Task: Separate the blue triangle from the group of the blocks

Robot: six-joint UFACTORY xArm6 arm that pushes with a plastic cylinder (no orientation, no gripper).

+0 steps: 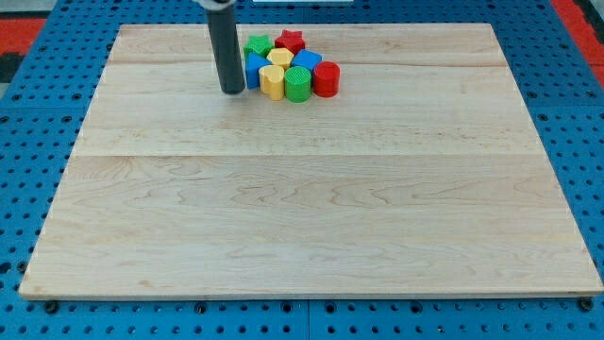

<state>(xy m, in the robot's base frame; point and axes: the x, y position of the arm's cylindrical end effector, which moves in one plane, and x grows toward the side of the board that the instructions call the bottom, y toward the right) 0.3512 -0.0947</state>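
A tight cluster of blocks sits near the top middle of the wooden board [302,208]. The blue triangle [255,70] is on the cluster's left edge, partly hidden by its neighbours. Around it are a green star [257,44], a red star [289,41], a yellow block [280,58], a second blue block [308,61], a yellow heart-like block [272,83], a green cylinder [297,85] and a red cylinder [326,79]. My tip [232,91] rests on the board just left of the blue triangle, close to it or touching it.
The board lies on a blue perforated table [38,113]. A red area [576,14] shows at the view's top right corner. The dark rod [226,47] rises out of the view's top.
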